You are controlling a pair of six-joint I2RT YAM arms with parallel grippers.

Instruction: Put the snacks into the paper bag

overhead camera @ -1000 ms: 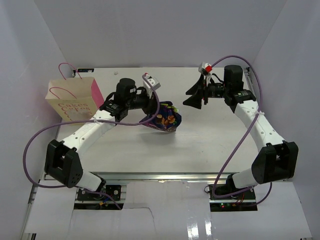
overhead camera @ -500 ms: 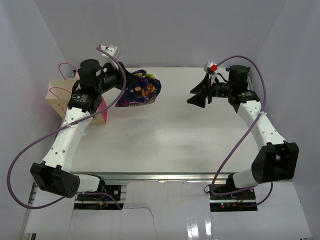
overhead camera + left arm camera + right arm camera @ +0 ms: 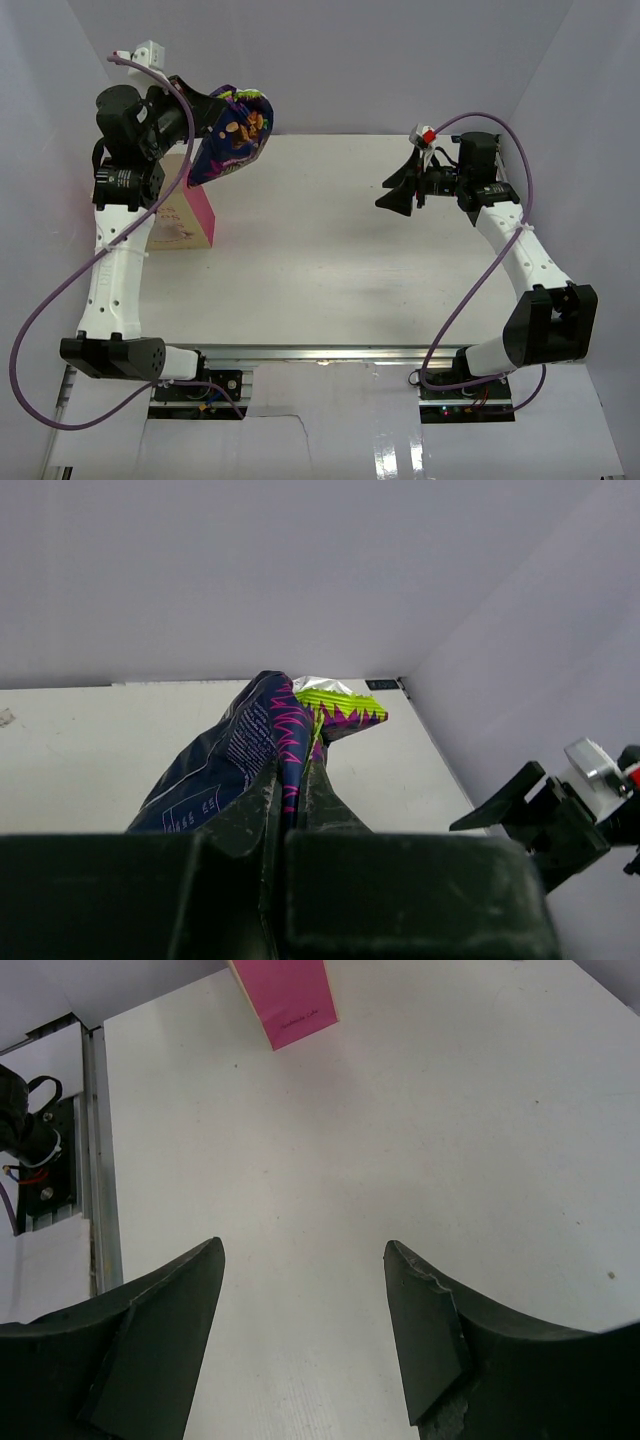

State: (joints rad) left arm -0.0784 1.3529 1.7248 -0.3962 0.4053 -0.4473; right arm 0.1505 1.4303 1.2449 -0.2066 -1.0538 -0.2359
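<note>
The snack bag [image 3: 235, 130] sticks out ahead of the left hand [image 3: 198, 120], which holds it high above the surface [image 3: 330, 260]. The paper bag [image 3: 190, 215] stands on the surface just below that hand. The right hand [image 3: 397, 190] is well apart, on the opposite side.

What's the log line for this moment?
left gripper: shut on blue bag, aloft near paper bag | right gripper: open, empty, over table | blue bag: not yet in paper bag

A flat white tabletop [image 3: 330, 250] sat inside three plain pale grey walls [image 3: 330, 60], with a silver metal rail [image 3: 320, 352] running along its near edge.
</note>
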